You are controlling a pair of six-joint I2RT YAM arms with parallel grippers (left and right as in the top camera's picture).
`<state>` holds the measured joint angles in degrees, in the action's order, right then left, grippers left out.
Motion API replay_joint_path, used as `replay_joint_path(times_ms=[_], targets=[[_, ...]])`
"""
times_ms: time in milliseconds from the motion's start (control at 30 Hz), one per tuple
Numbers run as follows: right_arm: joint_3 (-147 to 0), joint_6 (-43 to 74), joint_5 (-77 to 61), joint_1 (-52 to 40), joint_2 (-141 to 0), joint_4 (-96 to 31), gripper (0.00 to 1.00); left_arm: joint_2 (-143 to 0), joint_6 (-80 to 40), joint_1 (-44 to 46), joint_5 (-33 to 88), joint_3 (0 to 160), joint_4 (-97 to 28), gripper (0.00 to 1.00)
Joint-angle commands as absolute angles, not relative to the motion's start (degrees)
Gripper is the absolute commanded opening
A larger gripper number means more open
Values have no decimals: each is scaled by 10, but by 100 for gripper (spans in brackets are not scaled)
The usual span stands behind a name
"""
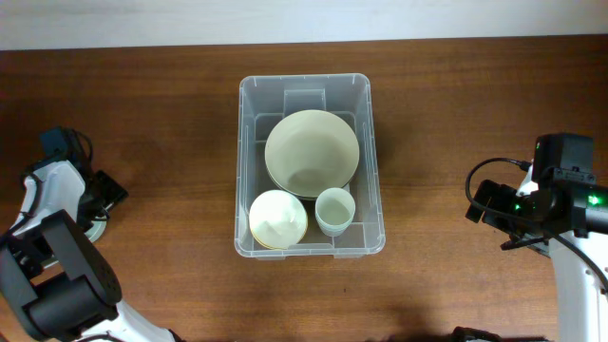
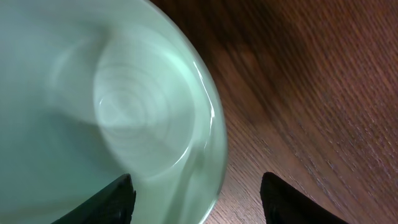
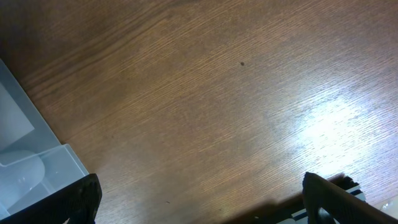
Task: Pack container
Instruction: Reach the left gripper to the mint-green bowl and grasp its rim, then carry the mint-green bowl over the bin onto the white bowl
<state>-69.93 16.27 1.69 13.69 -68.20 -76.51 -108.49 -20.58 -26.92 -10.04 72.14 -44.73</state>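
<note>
Clear plastic container [image 1: 304,79] sits at the centre of the wooden surface [image 1: 142,114], long axis running away from the robot. Inside are a large pale bowl [image 1: 312,152] at the far end, a smaller bowl [image 1: 277,218] at the near left and a cup [image 1: 334,209] at the near right, the last two just beside each other.

Left hand [image 2: 202,199]: fingers apart, straddling the rim of a pale green dish [image 2: 93,93] that rests on the surface well to the left of the container. One finger is over the dish's inside, the other over bare wood, and no clamping is evident.

Right hand [image 3: 199,199]: fingers spread wide over bare wood, nothing between them, with the container's corner at the edge of its view.

Assessment: the container's walls look thin and likely to flex, and its smooth plastic is probably slippery. With crockery aboard it will be bottom-heavy and the contents breakable. If it must be shifted, the rim lip is the soundest purchase, preferably on two opposite sides at once. The glazed dish calls for a firm rim pinch and a gentle lowering.
</note>
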Motion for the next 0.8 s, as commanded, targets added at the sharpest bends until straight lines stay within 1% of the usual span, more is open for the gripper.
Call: replay_joint_path(times_ms=[0,33,100,167,233,267,333,433,600,767], targets=[[-699,163,24,139,-682,-767,99,-1084,-197,-271,-88,718,-446,66],[-699,163,24,139,-682,-767,99,-1084,-196,-271,-88,718,-446,60],[-699,163,24,139,-682,-767,99,-1084,-196,-271,-88,718,-446,45],[-699,163,24,139,-682,-767,99,-1084,-196,-271,-88,718,-448,35],[-699,163,24,139,-682,-767,99,-1084,-196,-271,-88,718,-454,27],[-699,163,24,139,-682,-767,99,-1084,-196,-271,-88,718,-457,19],[-699,162,24,139,-682,-767,99,-1084,-196,-271,-88,718,-458,13],[-699,158,24,139,-682,-767,99,-1083,-196,-271,-88,718,-460,1],[-699,158,24,139,-682,-767,99,-1054,-196,-265,-81,732,-481,1],[-699,158,24,139,-682,-767,99,-979,-169,-228,-27,770,-524,1]])
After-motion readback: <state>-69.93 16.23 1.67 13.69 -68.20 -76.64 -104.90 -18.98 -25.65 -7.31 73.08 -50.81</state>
